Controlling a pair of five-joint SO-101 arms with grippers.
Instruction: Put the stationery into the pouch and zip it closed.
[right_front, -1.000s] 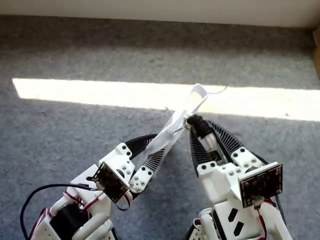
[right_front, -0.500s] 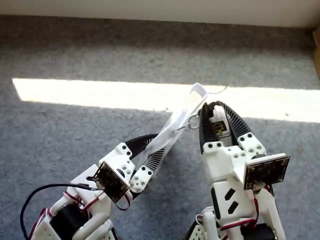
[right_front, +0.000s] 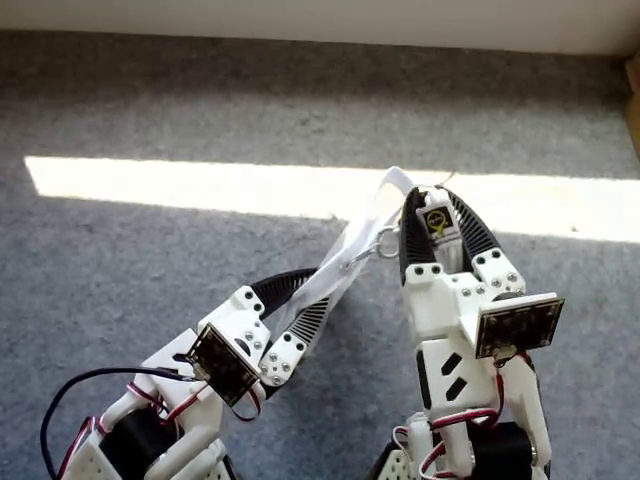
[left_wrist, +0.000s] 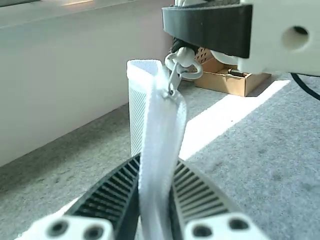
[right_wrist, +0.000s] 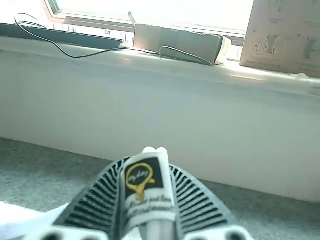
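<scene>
My left gripper (right_front: 312, 298) is shut on the lower part of a white mesh pouch (right_front: 352, 250), holding it up above the carpet. The pouch (left_wrist: 157, 130) rises upright between the left gripper's jaws (left_wrist: 155, 172), with a metal zipper ring (left_wrist: 182, 70) near its top. My right gripper (right_front: 430, 205) sits just beside the pouch's upper end and the zipper ring (right_front: 386, 243). It is shut on a white stationery stick with a yellow-marked label (right_wrist: 145, 190), which pokes out between the right gripper's black ribbed fingers (right_wrist: 197, 200).
Grey carpet (right_front: 150, 270) covers the floor, crossed by a bright strip of sunlight (right_front: 180, 185). A white wall (right_front: 320, 18) runs along the far side. A cardboard box (left_wrist: 225, 75) stands on the carpet beyond the pouch.
My right gripper has swung from the zipper ring outward and farther from the camera, turning so the labelled stick shows on top. The left arm and pouch kept still.
</scene>
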